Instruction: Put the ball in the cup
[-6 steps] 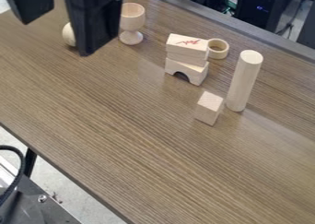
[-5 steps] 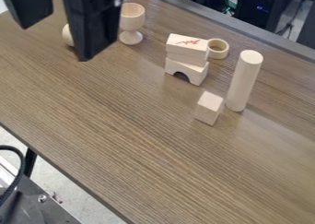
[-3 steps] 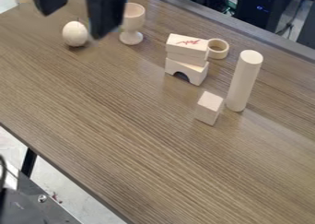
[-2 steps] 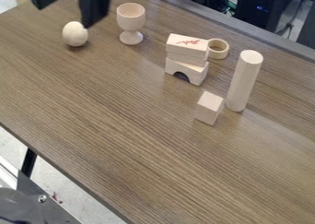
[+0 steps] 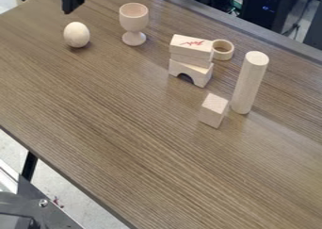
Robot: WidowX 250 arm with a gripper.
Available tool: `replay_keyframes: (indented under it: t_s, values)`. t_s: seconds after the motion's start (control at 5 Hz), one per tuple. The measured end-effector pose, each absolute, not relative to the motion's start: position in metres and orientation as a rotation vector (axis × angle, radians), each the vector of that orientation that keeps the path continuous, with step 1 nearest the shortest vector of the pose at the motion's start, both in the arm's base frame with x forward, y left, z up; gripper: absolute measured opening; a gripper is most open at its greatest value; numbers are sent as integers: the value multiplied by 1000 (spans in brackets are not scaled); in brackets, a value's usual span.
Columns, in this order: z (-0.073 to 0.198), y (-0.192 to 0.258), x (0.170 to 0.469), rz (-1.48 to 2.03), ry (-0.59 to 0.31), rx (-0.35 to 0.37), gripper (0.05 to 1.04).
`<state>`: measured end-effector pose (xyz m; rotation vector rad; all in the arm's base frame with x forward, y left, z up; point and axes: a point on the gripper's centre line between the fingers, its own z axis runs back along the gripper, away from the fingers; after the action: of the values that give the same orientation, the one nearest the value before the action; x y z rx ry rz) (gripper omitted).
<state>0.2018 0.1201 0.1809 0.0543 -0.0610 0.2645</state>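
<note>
At the top left edge of the camera view hangs the black gripper (image 5: 47,4), open, with nothing between its two fingers. Below it and slightly to the right, the pale round ball (image 5: 76,35) rests on the wooden table, apart from the gripper. The wooden cup (image 5: 134,19), a goblet on a stem, stands upright to the right of the ball, its bowl facing up.
Stacked blocks (image 5: 191,51) with an arched one at the bottom stand right of the cup, beside a wooden ring (image 5: 223,50). Farther right are a tall cylinder (image 5: 250,82) and a small block (image 5: 213,110). The table's (image 5: 125,129) far edge runs behind them.
The gripper has moved down and to the left, uncovering the ball and the whole cup. Ball, cup and blocks have stayed in place.
</note>
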Motion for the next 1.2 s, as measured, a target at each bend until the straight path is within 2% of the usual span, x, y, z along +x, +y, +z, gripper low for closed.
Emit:
replay_keyframes:
  t_s: [0.2, 0.4, 0.8, 1.2]
  values:
    - [169, 144, 217, 301, -60, 67, 999]
    - [152, 171, 236, 319, -38, 42, 999]
    - [127, 221, 270, 373, -18, 40, 999]
    - [87, 233, 276, 382, 54, -8, 999]
